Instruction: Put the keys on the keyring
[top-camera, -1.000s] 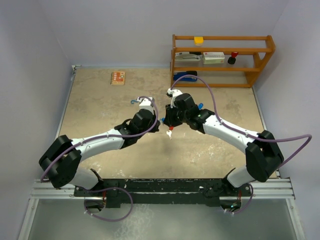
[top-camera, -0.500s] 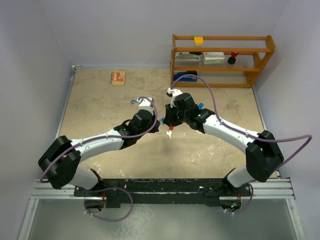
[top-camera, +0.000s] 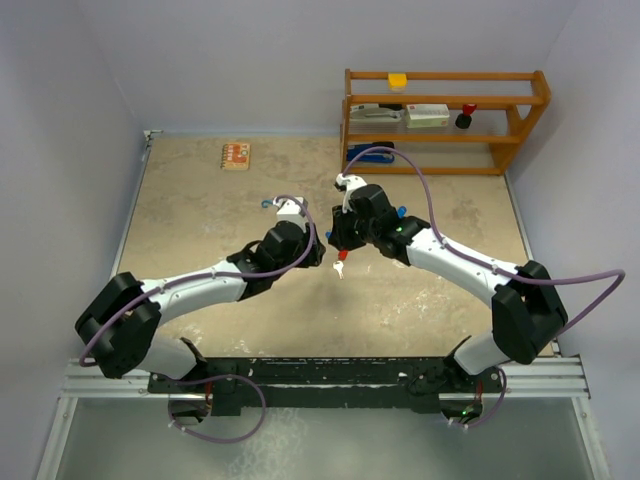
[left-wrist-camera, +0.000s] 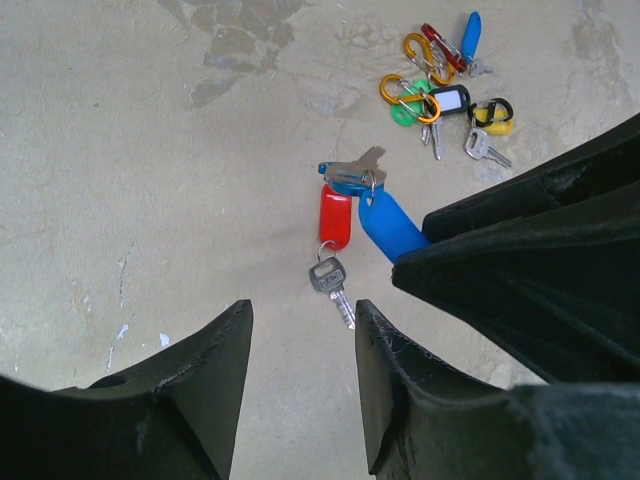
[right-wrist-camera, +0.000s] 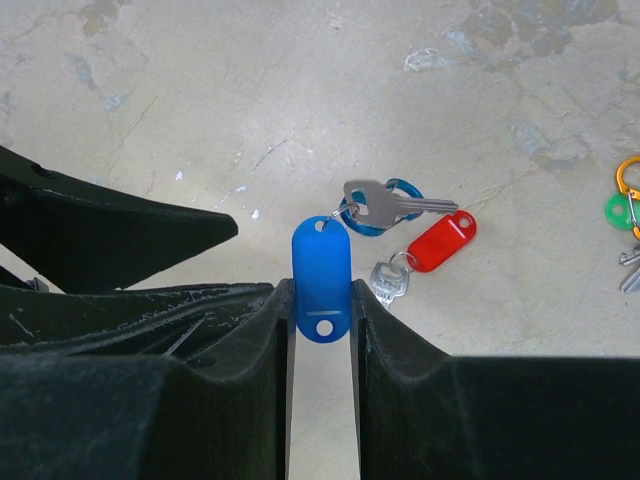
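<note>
My right gripper (right-wrist-camera: 320, 290) is shut on a blue plastic tag (right-wrist-camera: 321, 262), holding it above the table. From the tag hangs a blue keyring (right-wrist-camera: 392, 222) with a silver key (right-wrist-camera: 385, 203) on it. A red tag (right-wrist-camera: 440, 240) with a second small key (right-wrist-camera: 388, 280) lies on the table below. The bunch shows in the left wrist view too, with the red tag (left-wrist-camera: 335, 216) and small key (left-wrist-camera: 331, 280) just ahead of my left gripper (left-wrist-camera: 303, 310). That gripper is open with nothing between its fingers. More keys (left-wrist-camera: 478, 146) lie in a pile beyond.
Orange and red S-shaped clips (left-wrist-camera: 412, 92) are mixed with the loose keys at the far side. A wooden shelf (top-camera: 445, 120) with small items stands at the back right. A small orange notebook (top-camera: 236, 156) lies at the back left.
My left gripper has opened from shut and drawn slightly back from the hanging bunch. The right gripper still holds the blue tag in the same place.
</note>
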